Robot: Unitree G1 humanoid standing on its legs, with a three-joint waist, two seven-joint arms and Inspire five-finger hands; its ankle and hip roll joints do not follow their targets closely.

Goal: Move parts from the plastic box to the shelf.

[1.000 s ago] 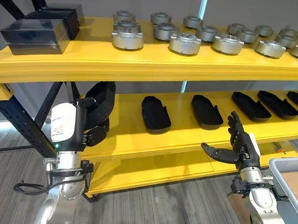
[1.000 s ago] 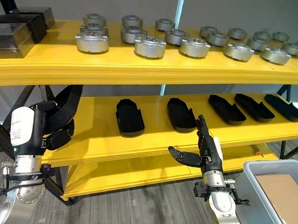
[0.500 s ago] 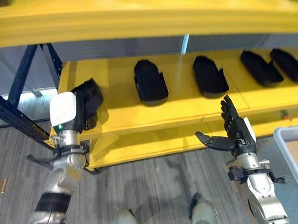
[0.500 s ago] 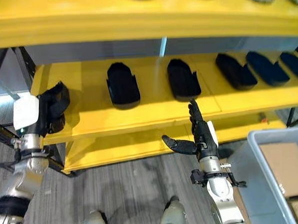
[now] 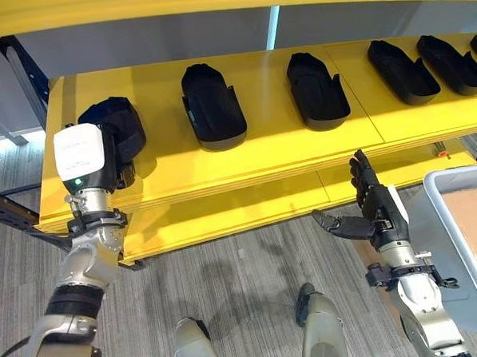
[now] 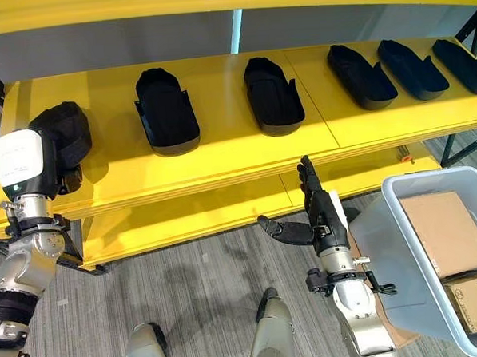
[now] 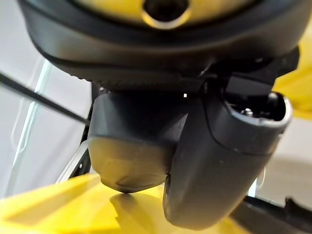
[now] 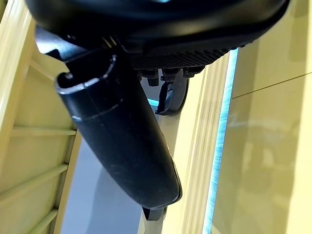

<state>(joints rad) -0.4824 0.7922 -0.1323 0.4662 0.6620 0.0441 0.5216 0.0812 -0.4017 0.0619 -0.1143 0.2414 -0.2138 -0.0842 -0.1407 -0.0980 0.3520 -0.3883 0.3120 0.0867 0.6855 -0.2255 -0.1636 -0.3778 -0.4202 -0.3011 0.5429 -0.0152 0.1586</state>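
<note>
At shelf (image 5: 245, 158) left end, my left hand (image 5: 113, 145) grips a black part (image 5: 115, 121); right hand (image 6: 317, 218) open, empty; box (image 6: 402, 250) awaits.

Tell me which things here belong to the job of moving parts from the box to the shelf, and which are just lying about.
Part of the job:
- black moulded plastic part the left hand holds on the yellow metal shelf
- black parts already in a row on it
- grey plastic box beside the open, empty right hand

Just lying about:
- brown cardboard cartons in the box
</note>
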